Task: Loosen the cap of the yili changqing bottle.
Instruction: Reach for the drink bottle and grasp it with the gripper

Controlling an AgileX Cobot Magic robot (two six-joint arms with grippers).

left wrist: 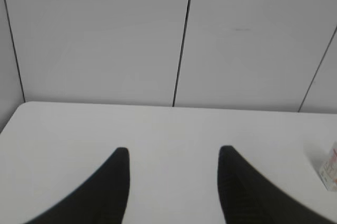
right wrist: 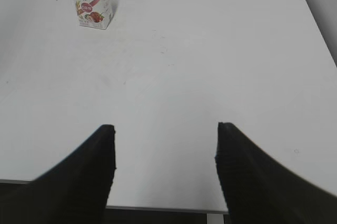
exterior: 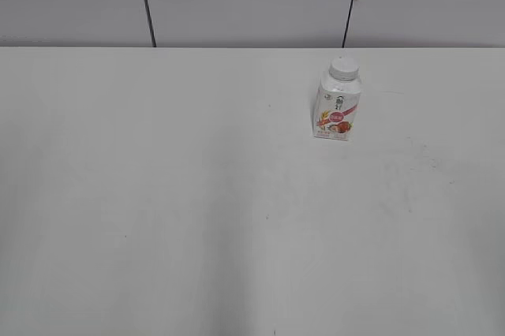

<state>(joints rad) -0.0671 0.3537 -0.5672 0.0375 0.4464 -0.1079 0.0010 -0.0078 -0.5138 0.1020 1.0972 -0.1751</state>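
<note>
Approach step: yili changqing bottle [exterior: 338, 107] upright at upper right, cap [exterior: 345, 67] on, untouched. Left gripper [left wrist: 174, 163], right gripper [right wrist: 164, 140] spread, empty. Next: steady, then twist.

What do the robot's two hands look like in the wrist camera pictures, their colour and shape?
Only the fingers show. The left hand has two black fingers that curve and taper to blunt tips, with a finely ribbed texture. The right hand looks the same: two black, curved, tapering fingers. No cables, markings or arm links are visible.
</note>
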